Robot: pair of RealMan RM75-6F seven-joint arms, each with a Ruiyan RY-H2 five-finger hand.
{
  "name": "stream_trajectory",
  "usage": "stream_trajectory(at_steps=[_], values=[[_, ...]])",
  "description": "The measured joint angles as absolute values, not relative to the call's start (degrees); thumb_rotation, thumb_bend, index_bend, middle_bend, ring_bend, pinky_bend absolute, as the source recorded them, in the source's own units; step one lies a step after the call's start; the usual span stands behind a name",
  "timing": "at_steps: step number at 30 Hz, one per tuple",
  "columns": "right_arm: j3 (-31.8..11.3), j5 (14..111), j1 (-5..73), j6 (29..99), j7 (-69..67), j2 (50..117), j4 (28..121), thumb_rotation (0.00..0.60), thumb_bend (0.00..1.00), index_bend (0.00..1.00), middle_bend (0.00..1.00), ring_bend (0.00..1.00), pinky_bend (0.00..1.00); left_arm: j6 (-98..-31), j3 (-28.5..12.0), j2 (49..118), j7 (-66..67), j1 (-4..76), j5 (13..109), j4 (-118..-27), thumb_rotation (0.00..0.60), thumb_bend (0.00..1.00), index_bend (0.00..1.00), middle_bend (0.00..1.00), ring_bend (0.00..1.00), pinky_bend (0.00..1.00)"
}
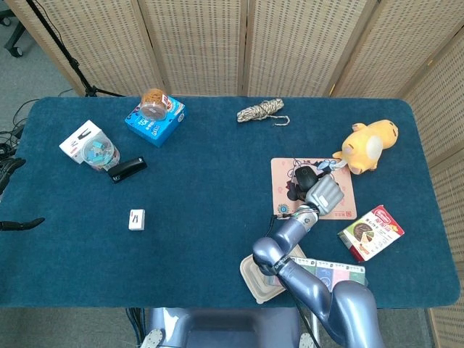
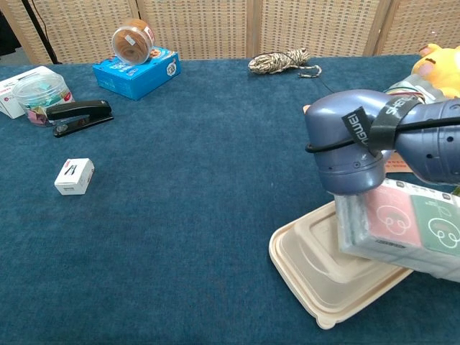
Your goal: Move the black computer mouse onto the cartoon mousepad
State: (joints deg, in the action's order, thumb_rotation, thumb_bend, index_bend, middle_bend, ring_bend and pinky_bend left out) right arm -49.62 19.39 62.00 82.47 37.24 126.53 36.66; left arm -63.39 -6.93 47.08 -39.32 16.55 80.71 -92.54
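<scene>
The black computer mouse (image 1: 305, 176) lies on the pink cartoon mousepad (image 1: 283, 181), near its upper middle. My right hand (image 1: 324, 193) sits over the pad just below and right of the mouse, its fingers curled against the mouse's near side and gripping it. In the chest view my right elbow (image 2: 352, 147) hides the mouse and most of the pad. My left hand (image 1: 20, 223) shows only as dark fingers at the far left edge of the head view, spread apart and holding nothing.
A yellow plush (image 1: 370, 143) sits just right of the pad, and a snack box (image 1: 371, 232) lies below it. A takeaway container (image 2: 323, 269) and tissue pack (image 2: 410, 226) lie under my right arm. Rope (image 1: 262, 111), blue box (image 1: 154, 122), stapler (image 1: 127, 169) and a small white box (image 1: 136, 219) lie further left.
</scene>
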Motion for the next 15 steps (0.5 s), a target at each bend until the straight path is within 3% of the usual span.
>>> stream_trajectory(at_steps=[15], values=[[-52.4,19.6,62.0,81.3,39.1,126.7,34.9,0.600,0.67,0.46,0.43,0.36,0.39,-63.1,-6.6,46.7,-39.6,16.8,80.1,-92.7,0.600,0.00,0.00,0.00,0.00,0.00]])
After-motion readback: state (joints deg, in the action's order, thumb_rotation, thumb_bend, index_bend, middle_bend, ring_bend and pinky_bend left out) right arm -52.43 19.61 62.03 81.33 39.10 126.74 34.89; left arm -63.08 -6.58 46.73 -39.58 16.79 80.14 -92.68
